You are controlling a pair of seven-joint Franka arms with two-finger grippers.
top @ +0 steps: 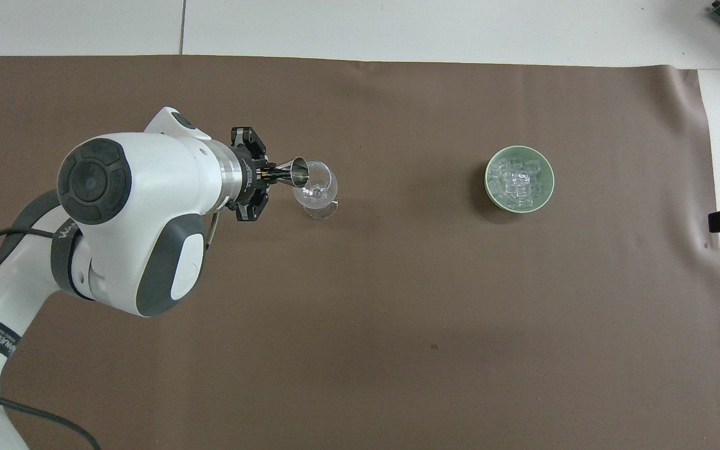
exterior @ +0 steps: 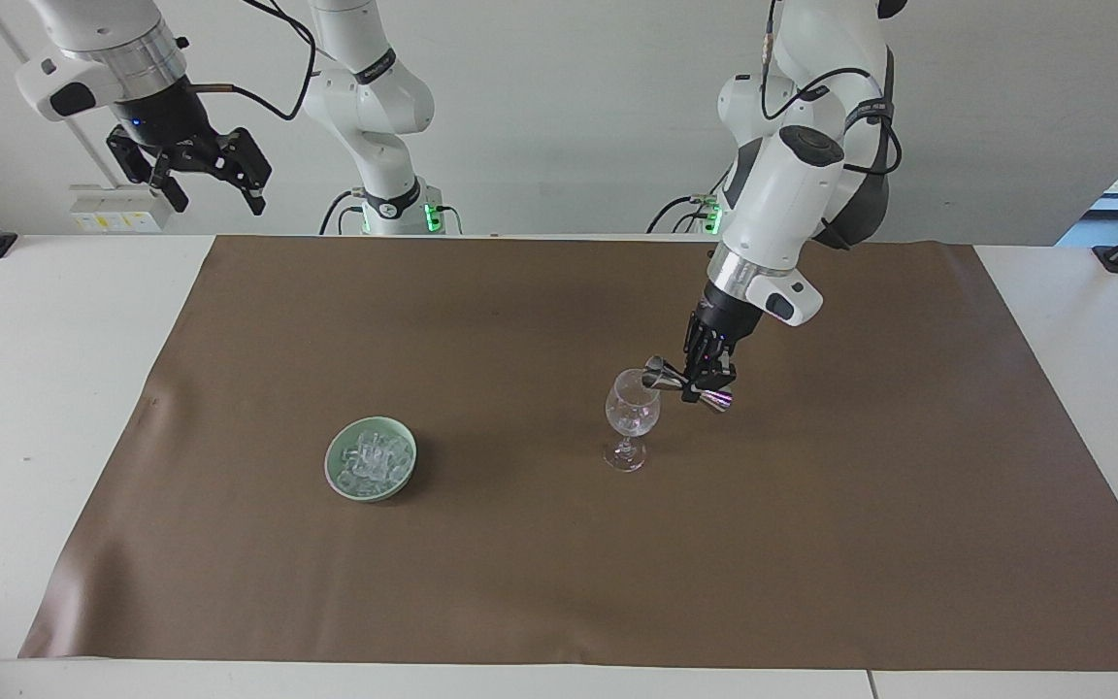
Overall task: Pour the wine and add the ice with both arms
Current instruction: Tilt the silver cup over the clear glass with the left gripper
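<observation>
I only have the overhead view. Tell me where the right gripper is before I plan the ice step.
Observer: The right gripper hangs open and empty, high above the right arm's end of the table. That arm waits.
Operator: Now give me the jigger's height against the glass.
Observer: The left gripper is shut on the jigger, which is tipped almost level, its mouth at the rim of the wine glass.
Operator: Confirm the glass is standing.
Observer: It stands upright on its foot on the brown mat.
</observation>
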